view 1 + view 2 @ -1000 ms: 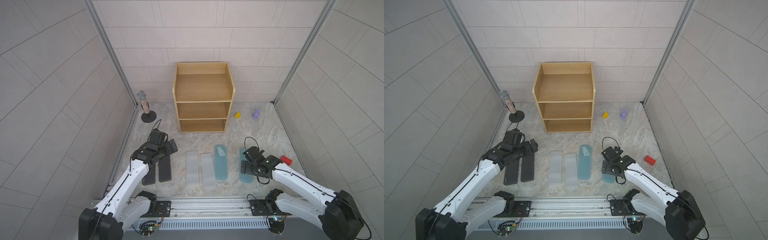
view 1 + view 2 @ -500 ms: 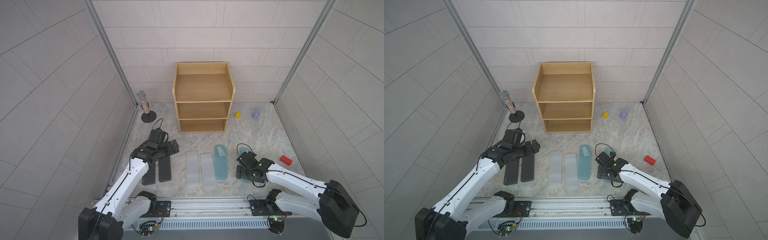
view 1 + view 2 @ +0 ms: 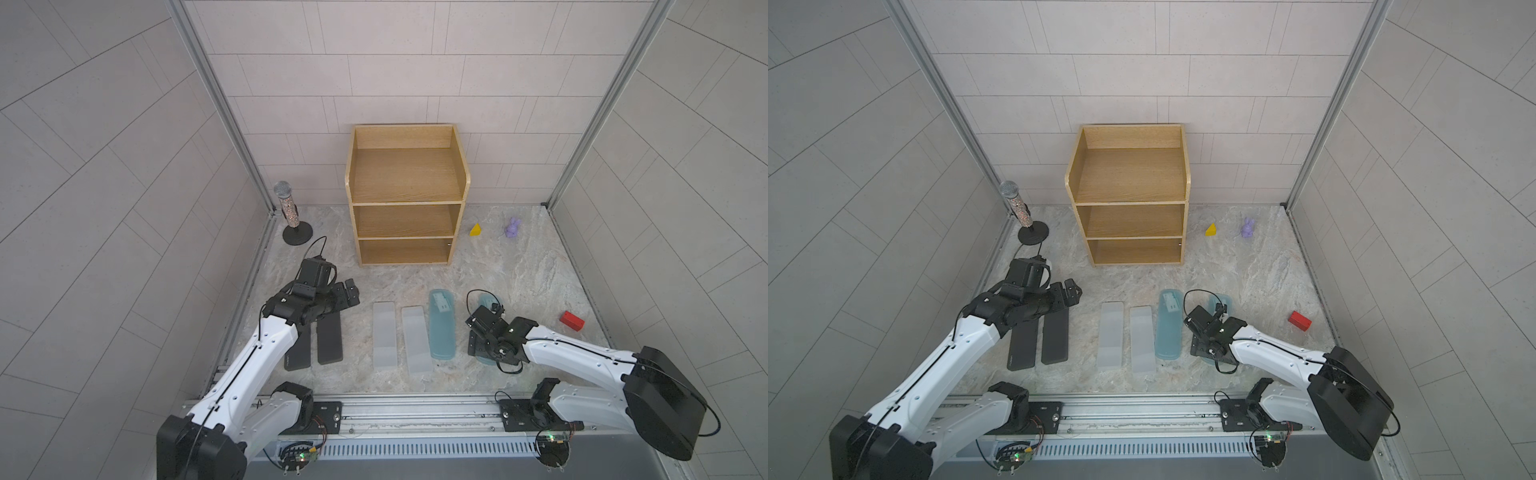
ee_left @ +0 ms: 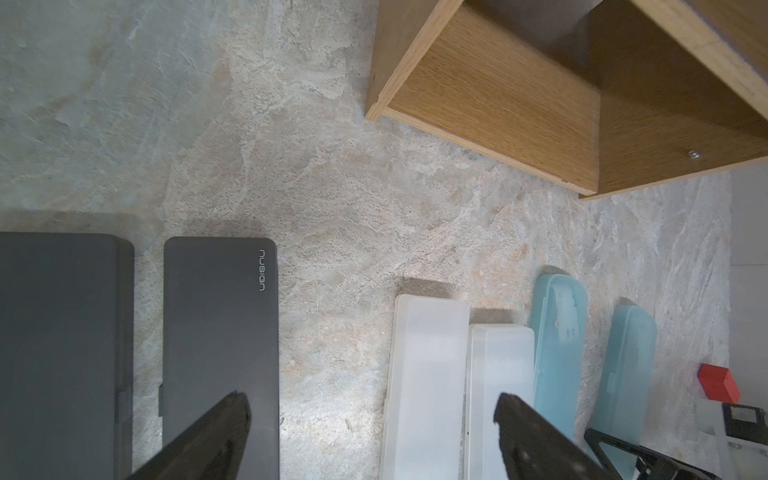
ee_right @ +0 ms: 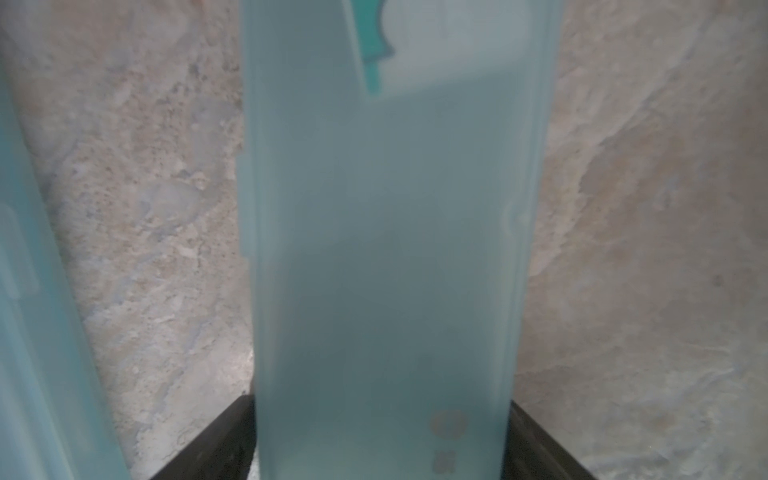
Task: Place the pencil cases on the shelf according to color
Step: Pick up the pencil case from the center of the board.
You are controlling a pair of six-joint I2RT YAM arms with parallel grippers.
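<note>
Found right end effector low at the near end of the outer light-blue case; fingers pinching it across its width, one against each long edge; case lying on the table. Noted, along the same row going left, inner light-blue case just beside it; two frosted cases side by side; then two black cases side by side; all lengthwise toward the shelf. Found left end effector hovering over the gap between black and frosted cases; fingers spread wide, gripping nothing. Recorded red block right of the row, apart from it. Located shelf farther back against the wall, well apart from every case. Logged microphone on its stand to the left of the shelf; yellow wedge and purple figure to its right.
</note>
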